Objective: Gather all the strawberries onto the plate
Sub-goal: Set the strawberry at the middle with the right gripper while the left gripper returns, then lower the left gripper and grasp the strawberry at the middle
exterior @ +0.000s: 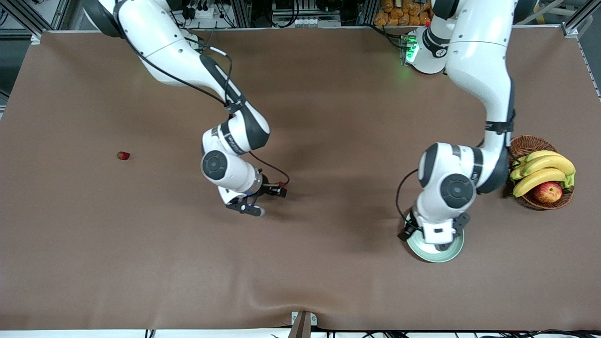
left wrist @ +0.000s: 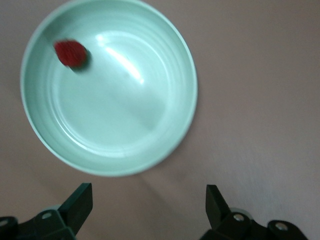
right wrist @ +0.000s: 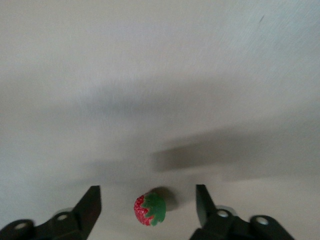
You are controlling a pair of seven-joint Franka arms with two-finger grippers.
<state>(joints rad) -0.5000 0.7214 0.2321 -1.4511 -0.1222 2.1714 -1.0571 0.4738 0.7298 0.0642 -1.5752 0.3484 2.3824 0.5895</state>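
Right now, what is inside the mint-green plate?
One strawberry lies in the plate, near its rim; the left wrist view shows nothing else inside. In the front view the open left gripper covers most of the plate.

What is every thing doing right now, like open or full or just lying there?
Left gripper: open, holding nothing, over the plate.
Right gripper: open, around a strawberry, not gripping it.
Plate: holds one strawberry.
Strawberry between the right gripper's fingers: lying on the table.
Strawberry toward the right arm's end: lying alone on the table.
Basket: holds bananas and an apple.
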